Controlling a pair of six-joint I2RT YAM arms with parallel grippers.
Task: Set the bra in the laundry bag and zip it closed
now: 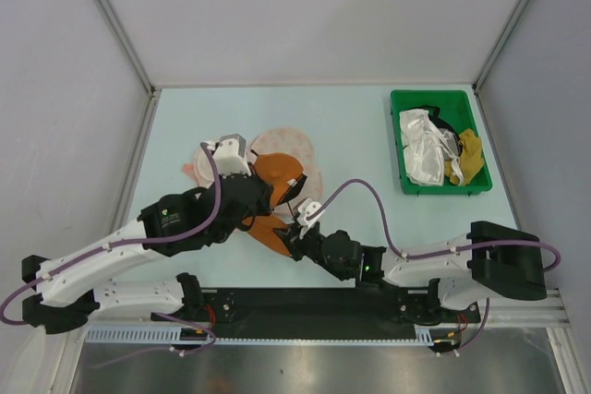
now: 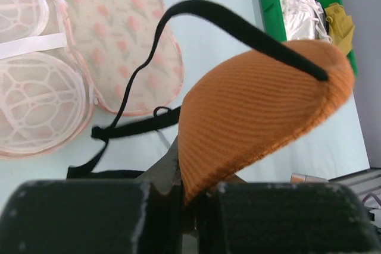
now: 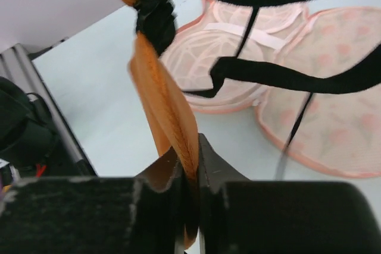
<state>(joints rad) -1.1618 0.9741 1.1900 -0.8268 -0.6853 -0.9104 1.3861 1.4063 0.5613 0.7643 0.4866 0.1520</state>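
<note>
The bra [image 1: 277, 171] is held up between the two arms, lifted off the counter [image 1: 360, 136] on the near side of the laundry bag [image 1: 288, 143] and outside it. The left jaws are clamped on the edge of one orange cup, which bulges up in the left wrist view with a black strap [image 2: 238, 28] arching over it. The right jaws are pinched tight on a fold of orange fabric at the other cup's edge. The laundry bag lies open and flat on the counter, one half showing white mesh rounds, the other a pink printed panel. A green bin [image 1: 440, 186] holding clothes [image 1: 425, 149] sits well apart at the far right.
</note>
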